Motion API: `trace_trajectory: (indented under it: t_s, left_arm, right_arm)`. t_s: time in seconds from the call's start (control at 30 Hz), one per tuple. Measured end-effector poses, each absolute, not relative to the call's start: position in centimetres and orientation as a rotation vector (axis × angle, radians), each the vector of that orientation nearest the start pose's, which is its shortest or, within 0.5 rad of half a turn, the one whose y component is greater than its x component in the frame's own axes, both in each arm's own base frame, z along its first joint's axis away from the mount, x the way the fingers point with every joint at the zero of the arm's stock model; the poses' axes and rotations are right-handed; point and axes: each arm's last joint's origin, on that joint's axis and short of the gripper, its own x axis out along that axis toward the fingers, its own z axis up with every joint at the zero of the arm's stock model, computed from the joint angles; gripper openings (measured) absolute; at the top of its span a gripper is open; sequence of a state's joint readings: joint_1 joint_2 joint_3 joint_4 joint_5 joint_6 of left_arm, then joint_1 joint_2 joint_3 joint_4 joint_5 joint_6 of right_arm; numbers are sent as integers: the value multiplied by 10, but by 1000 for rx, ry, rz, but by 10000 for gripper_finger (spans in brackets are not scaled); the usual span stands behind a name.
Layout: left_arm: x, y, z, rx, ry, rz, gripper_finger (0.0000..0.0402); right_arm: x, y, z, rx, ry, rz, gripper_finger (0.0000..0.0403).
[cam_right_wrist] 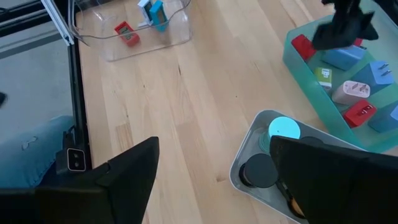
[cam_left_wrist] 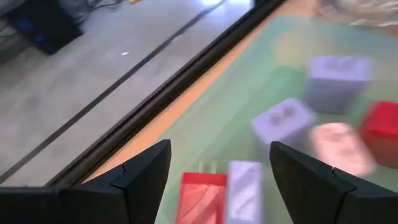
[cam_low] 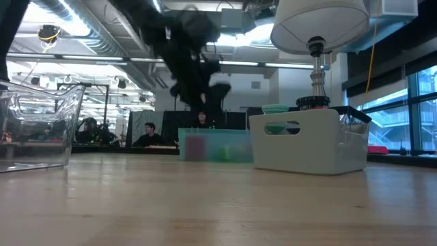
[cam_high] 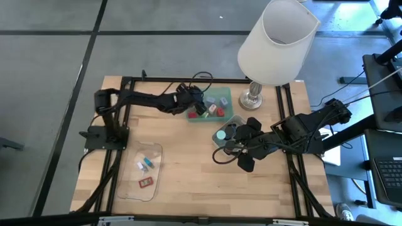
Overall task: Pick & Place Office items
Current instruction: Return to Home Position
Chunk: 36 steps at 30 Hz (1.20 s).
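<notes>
Overhead I see left jaws over the green tray of adapters, right jaws at the grey tray. Left wrist: jaws part open, empty, red adapter in tray. Right wrist: jaws wide, empty; teal disc in grey tray.

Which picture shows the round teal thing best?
The right wrist view: the teal disc shows big and bright in the grey tray, beside black round caps. The high view shows the disc only as a small dot. The low view shows mainly the tray's wall, and the left wrist view misses it.
</notes>
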State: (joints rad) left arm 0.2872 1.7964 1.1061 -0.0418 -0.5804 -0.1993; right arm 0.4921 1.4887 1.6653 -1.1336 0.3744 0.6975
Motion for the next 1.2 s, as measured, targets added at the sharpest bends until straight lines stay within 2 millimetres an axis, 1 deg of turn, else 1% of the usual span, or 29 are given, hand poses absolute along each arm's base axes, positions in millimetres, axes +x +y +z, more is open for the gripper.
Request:
trace_trajectory:
  t_s: [0.13,0.17,0.3,0.4,0.5,0.6,0.67,0.8,0.97,1.1,1.2]
  left_arm:
    - [346,103,232,-91,646,782,264]
    - [341,97,243,-101,641,755,262]
    - [314,70,287,-133,569,704,251]
    - [290,50,322,-140,471,644,247]
    - [267,34,349,-148,385,588,247]
    - [247,23,369,-160,304,545,248]
    - [233,18,378,-165,273,520,247]
    - [211,10,393,-180,218,458,247]
    - [192,7,405,-202,146,439,247]
    - [180,7,409,-250,128,438,247]
    - [171,7,405,-253,188,417,248]
  right_arm:
    - [255,125,392,253,846,-193,311]
    - [255,125,392,252,846,-194,311]
    - [256,125,392,256,840,-192,311]
    - [256,125,392,258,836,-190,311]
    - [256,125,392,261,832,-189,311]
    - [256,125,393,261,832,-188,311]
    - [257,126,393,263,829,-187,311]
    - [257,126,393,264,827,-186,311]
    - [258,126,394,277,807,-179,311]
    - [258,126,394,272,807,-176,311]
    - [259,126,394,233,808,-159,311]
